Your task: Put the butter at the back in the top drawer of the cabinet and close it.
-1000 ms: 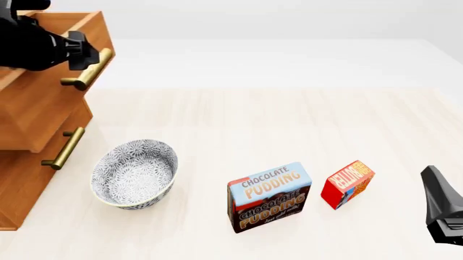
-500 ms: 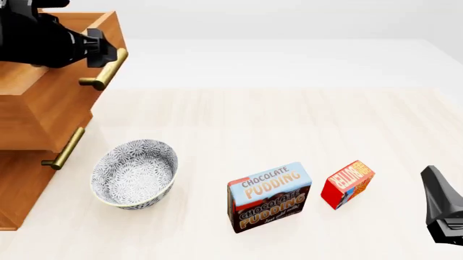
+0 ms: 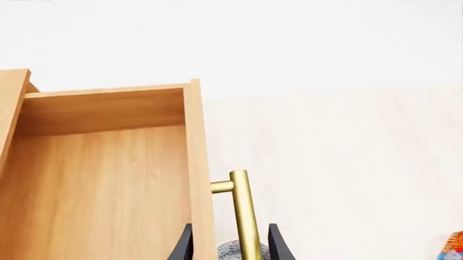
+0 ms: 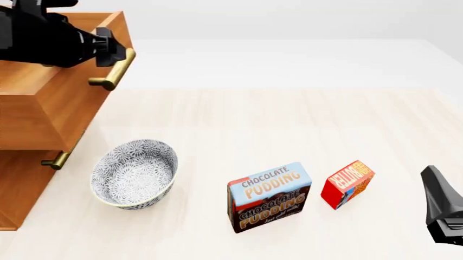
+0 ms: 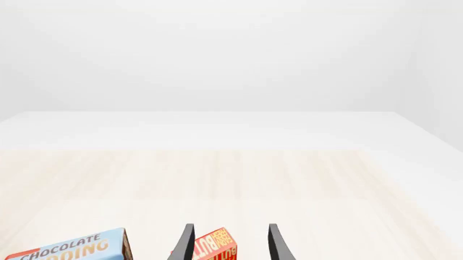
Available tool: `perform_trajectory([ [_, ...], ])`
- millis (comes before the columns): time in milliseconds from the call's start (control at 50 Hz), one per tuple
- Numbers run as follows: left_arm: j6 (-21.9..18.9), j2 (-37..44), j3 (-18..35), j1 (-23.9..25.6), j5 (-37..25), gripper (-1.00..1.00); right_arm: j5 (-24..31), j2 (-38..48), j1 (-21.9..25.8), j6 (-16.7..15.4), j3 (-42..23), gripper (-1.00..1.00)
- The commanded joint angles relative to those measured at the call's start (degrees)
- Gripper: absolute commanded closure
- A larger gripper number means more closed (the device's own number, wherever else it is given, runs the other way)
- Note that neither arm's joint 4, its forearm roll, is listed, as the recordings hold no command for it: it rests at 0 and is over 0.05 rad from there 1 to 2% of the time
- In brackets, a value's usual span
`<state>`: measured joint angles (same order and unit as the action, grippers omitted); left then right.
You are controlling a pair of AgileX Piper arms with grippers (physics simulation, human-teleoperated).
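gripping the brass handle (image 4: pixel 113 69) of the top drawer (image 4: pixel 51 103), left gripper (image 3: pixel 230 244) clamped on it.
drawer pulled out; butter (image 4: pixel 348 183) on table beside pudding box (image 4: pixel 269 196); right gripper (image 5: pixel 230 244) spread, empty.

cabinets: 1, the cabinet (image 4: pixel 21 179), behind the left gripper (image 4: pixel 108 47)
drawers told apart: 2; the top drawer (image 4: pixel 51 103) pulled out, interior bare wood in the left wrist view (image 3: pixel 94 184); one lower drawer under it; any third cannot be told
brass bar handles: 2; the top handle (image 4: pixel 114 69) between the left gripper's fingers (image 3: pixel 246 216); the lower handle (image 4: pixel 56 161) only partly seen
bowls: 1, the patterned bowl (image 4: pixel 134 173), below the left gripper
boxes: 2; the butter (image 4: pixel 348 183) just ahead of the right gripper (image 4: pixel 441 208); the pudding box (image 4: pixel 269 196) beside it
grippers: 2
tables: 1, the table (image 4: pixel 275 119)
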<state>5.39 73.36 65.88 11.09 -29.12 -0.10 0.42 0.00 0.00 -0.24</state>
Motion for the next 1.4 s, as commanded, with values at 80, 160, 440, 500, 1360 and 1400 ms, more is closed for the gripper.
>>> perform_trajectory([
  [80, -2.6, 5.3, -2.3, 1.8, 0.8, -1.0, 0.0, 0.0, 0.0, 0.0, 0.0, -1.0],
  [160, -2.4, 5.7, -2.2, 2.3, 1.1, -1.0, 0.0, 0.0, 0.0, 0.0, 0.0, -1.0],
  [440, -1.6, 6.6, -2.2, 3.6, 1.9, -1.0, 0.0, 0.0, 0.0, 0.0, 0.0, -1.0],
  [500, -1.4, 7.0, -2.1, 3.9, 2.1, -1.0, 0.0, 0.0, 0.0, 0.0, 0.0, -1.0],
  [1360, -0.8, 8.0, -0.3, 7.7, 1.6, -1.0, 0.0, 0.0, 0.0, 0.0, 0.0, -1.0],
  [1400, -0.8, 8.0, -0.3, 7.9, 1.6, -1.0, 0.0, 0.0, 0.0, 0.0, 0.0, -1.0],
])
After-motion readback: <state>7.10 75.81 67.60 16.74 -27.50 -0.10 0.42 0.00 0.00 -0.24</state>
